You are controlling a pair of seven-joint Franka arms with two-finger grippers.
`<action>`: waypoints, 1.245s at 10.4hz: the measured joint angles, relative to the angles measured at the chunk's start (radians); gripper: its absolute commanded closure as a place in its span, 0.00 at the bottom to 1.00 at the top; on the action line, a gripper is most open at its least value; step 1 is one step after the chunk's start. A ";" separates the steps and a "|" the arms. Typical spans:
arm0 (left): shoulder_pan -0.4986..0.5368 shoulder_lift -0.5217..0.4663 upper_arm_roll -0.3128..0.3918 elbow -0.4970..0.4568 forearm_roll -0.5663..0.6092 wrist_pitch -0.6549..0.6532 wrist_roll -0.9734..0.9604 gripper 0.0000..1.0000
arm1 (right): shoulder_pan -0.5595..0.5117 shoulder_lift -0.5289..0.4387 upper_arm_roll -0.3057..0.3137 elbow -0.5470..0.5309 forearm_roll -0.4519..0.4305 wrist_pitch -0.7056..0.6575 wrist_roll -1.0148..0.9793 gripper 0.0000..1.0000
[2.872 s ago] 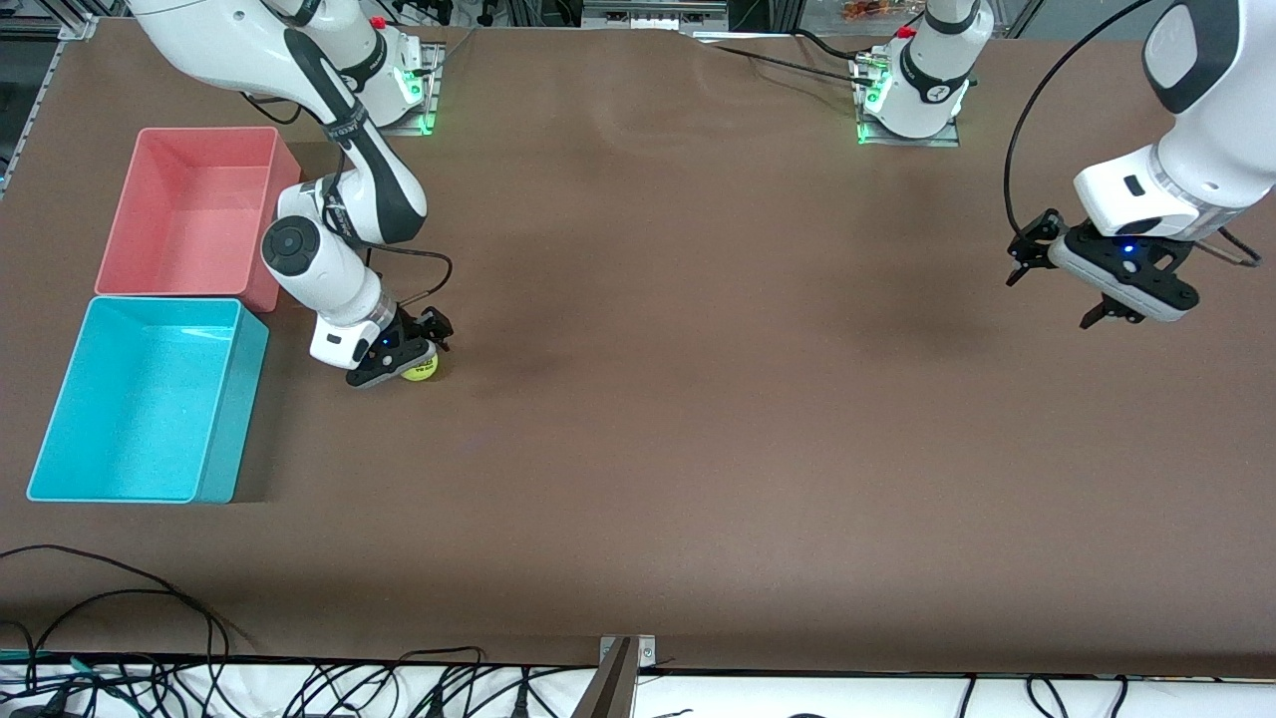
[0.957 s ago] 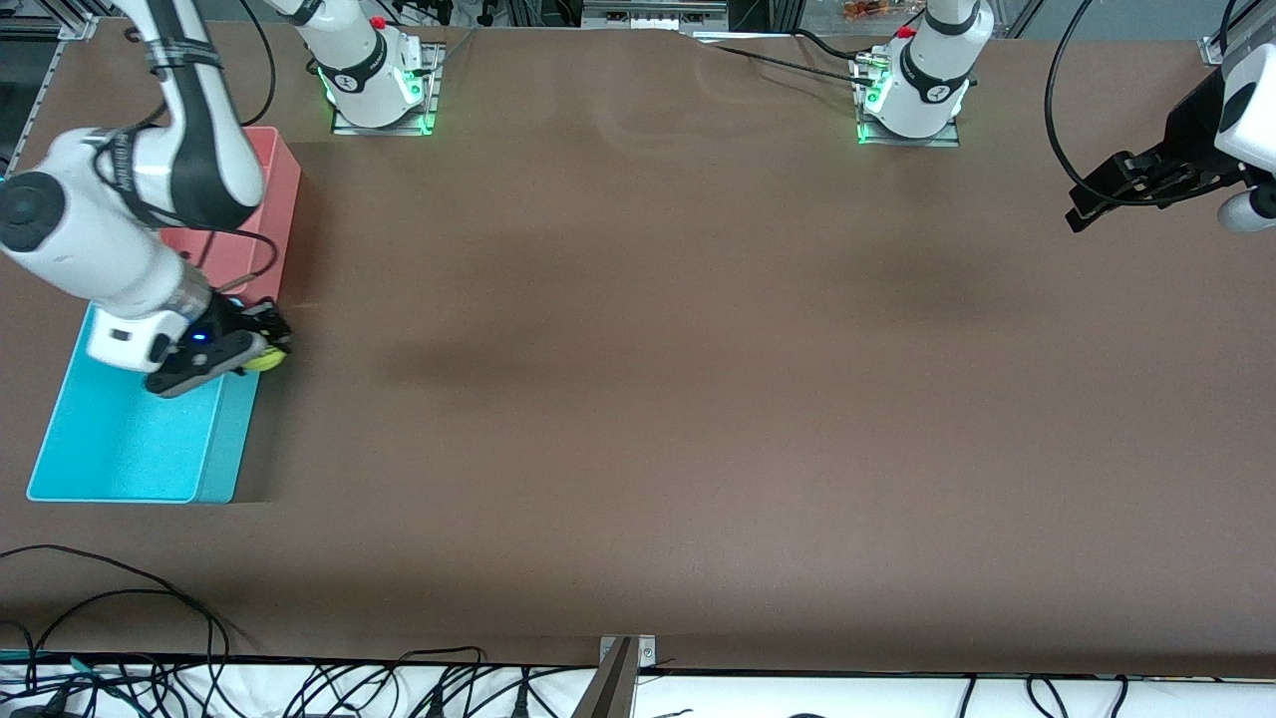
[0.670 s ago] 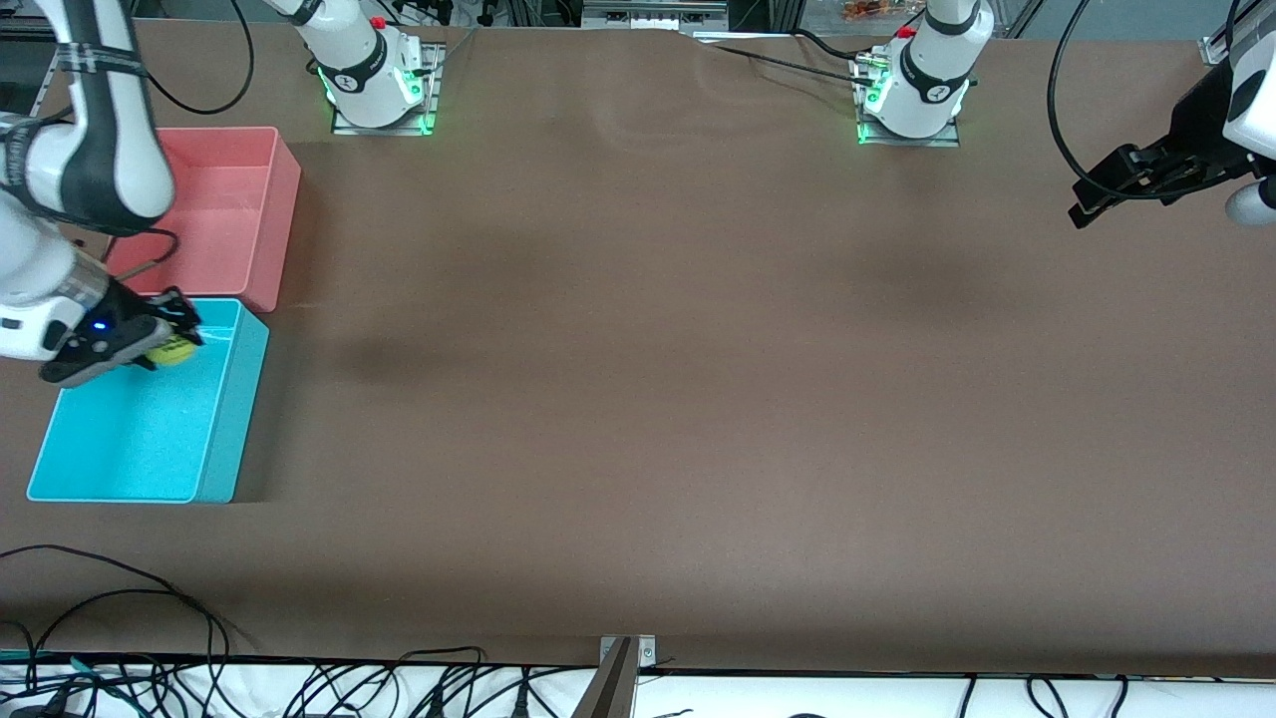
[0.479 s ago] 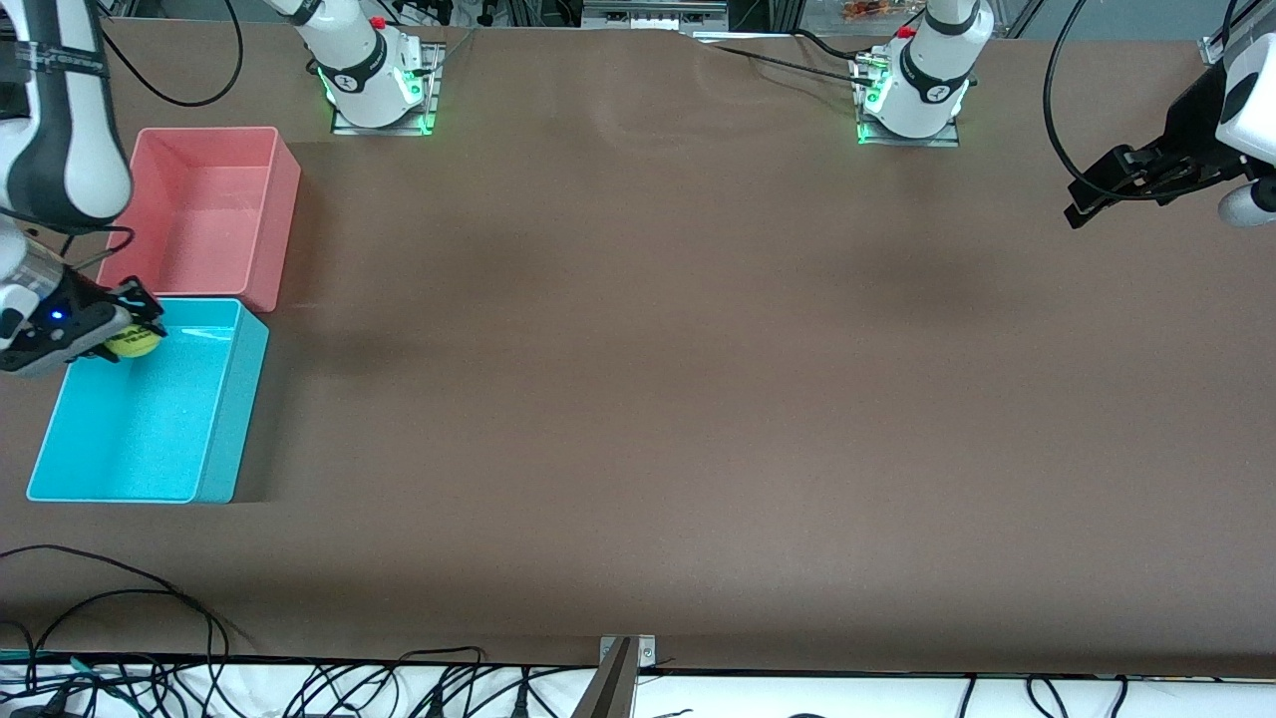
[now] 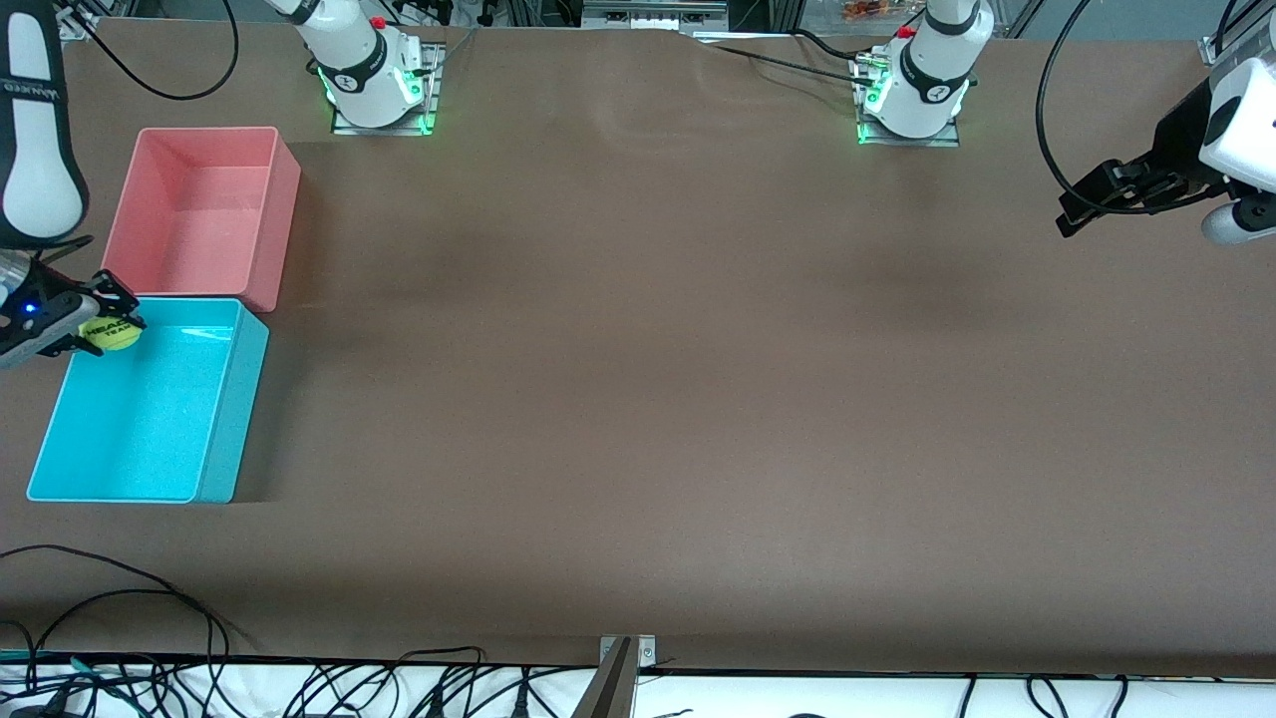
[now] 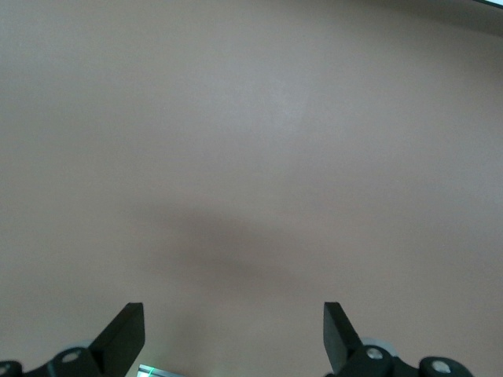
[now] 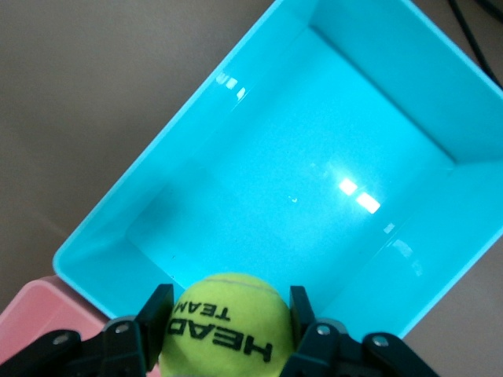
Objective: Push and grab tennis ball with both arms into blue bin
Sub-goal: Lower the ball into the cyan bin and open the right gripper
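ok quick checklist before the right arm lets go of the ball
1. Grip: right gripper shut on the ball, one finger on each side: ok.
2. Ball over the blue bin: front view puts it at the bin's corner nearest the pink bin, by the rim; wrist view shows bin floor below but the ball near a wall: cannot tell if it clears the rim.
3. Bin interior free of other things: ok.
4. Ball not over the pink bin: ok in the front view.
5. Left gripper open, waiting over the left arm's end of the table, away from the bins: ok.
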 measured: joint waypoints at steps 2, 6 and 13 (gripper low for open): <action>-0.001 0.001 -0.001 0.001 0.000 0.001 0.000 0.00 | 0.002 0.061 0.004 -0.001 0.003 0.058 0.000 0.61; -0.006 0.001 -0.002 0.001 0.000 0.001 0.000 0.00 | 0.003 0.117 0.009 -0.002 0.007 0.119 0.001 0.61; -0.007 0.001 -0.003 0.001 0.000 0.001 0.168 0.00 | 0.028 0.195 0.020 -0.012 0.058 0.191 0.125 0.44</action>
